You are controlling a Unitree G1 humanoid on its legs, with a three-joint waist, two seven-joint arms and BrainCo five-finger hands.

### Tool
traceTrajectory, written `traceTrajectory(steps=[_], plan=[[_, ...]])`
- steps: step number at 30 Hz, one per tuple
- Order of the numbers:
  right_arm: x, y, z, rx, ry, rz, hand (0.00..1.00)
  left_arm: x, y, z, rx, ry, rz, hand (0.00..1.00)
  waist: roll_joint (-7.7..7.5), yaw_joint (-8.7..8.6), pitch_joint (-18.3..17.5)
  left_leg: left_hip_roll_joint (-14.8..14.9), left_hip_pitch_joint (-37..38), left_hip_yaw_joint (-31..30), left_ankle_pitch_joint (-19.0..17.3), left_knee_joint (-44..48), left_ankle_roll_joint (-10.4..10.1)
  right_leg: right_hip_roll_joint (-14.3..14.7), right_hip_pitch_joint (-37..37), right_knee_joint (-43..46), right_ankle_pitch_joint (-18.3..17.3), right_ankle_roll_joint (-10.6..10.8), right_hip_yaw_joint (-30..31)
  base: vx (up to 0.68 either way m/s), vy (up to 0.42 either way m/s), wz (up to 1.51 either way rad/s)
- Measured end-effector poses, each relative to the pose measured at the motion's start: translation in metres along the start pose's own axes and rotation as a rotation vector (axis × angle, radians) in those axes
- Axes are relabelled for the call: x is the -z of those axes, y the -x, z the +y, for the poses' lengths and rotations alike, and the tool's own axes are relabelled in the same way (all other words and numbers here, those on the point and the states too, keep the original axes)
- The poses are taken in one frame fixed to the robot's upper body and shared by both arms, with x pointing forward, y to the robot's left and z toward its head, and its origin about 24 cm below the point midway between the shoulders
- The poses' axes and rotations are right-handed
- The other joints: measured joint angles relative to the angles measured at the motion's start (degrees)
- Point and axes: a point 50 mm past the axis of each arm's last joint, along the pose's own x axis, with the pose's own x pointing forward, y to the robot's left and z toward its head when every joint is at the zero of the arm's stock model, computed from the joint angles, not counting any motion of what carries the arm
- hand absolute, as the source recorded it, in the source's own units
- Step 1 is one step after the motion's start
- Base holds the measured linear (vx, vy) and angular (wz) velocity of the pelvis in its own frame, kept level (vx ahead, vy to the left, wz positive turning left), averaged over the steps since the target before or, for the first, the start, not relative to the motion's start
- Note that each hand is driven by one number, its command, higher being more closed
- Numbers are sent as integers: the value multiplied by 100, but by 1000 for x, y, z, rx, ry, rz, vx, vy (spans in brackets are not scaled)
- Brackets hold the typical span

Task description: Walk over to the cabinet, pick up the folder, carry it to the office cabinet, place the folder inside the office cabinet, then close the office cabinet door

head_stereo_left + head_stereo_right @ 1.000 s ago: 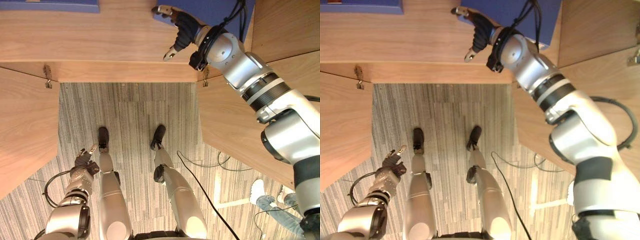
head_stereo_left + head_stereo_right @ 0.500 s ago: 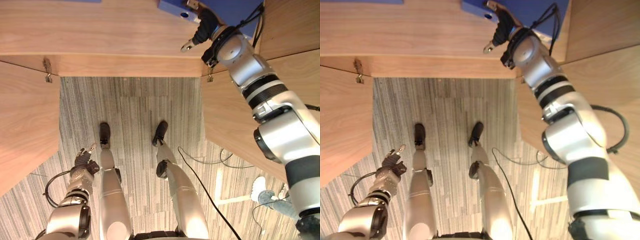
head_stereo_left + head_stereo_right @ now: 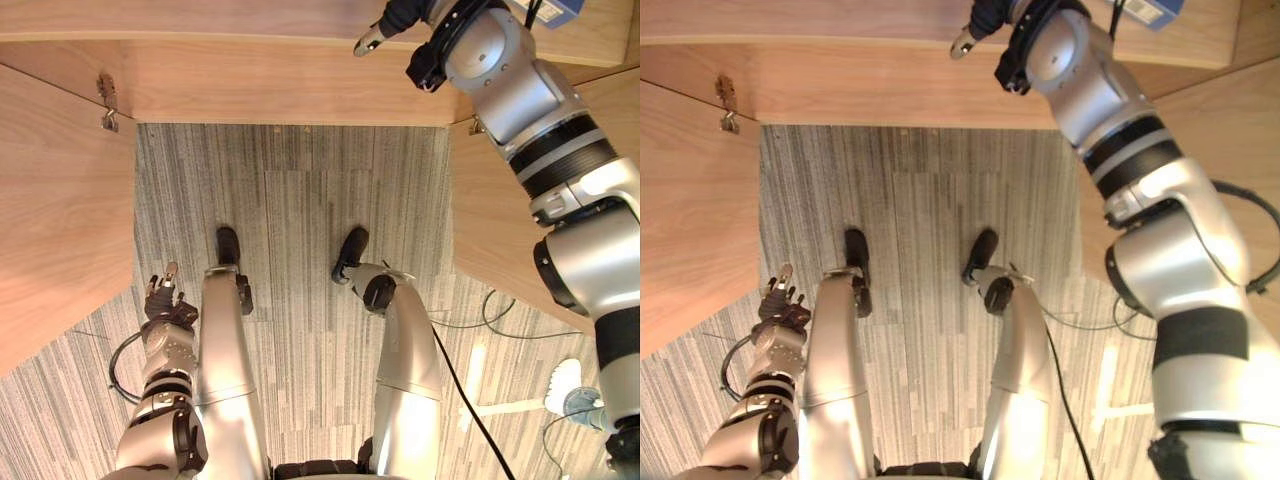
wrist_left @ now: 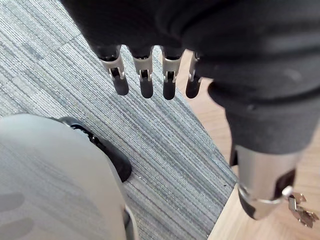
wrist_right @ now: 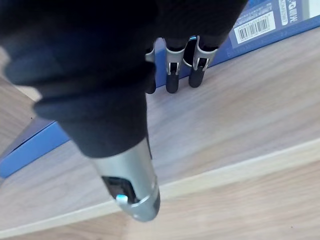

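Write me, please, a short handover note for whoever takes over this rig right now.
Right hand: open, straight fingers at the edge of the blue folder, gripping nothing.
Left hand: open, hanging low at the robot's side, empty.
Folder: lying flat on the cabinet shelf.
Done: folder looks placed inside.
Left: draw the right hand out, then close up; left door and right door stand open.

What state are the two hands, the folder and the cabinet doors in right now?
right hand: open, straight fingertips against the folder edge
left hand: open, idle, low over the carpet
folder: flat on the shelf, not gripped
left door: swung open
right door: swung open
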Motion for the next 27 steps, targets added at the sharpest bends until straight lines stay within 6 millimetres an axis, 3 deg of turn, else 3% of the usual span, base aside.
traceTrajectory(steps=[11,17,20,27], plan=[[5,5,-23,90,102,9,0,19,10,21,-34,-26,56,0,45,102,-9,16,-234,-14,50,-71,-20,-21,-221,22,-10,0,-38,0,-16,3],[13,11,-37,116,131,30,0,16,10,18,-19,-27,42,0,48,136,-11,3,-293,-33,77,-69,8,-48,-220,6,-27,15,-78,43,13,3],[22,18,-56,171,122,56,0,15,10,16,-6,-24,35,0,66,154,-9,-14,-385,-62,107,-69,27,-117,-229,14,-49,21,-175,40,22,13],[35,25,-72,208,130,108,0,21,15,30,-30,-37,52,0,66,159,-9,-88,-443,-33,125,-66,55,-243,-242,35,-61,34,-188,33,30,8]])
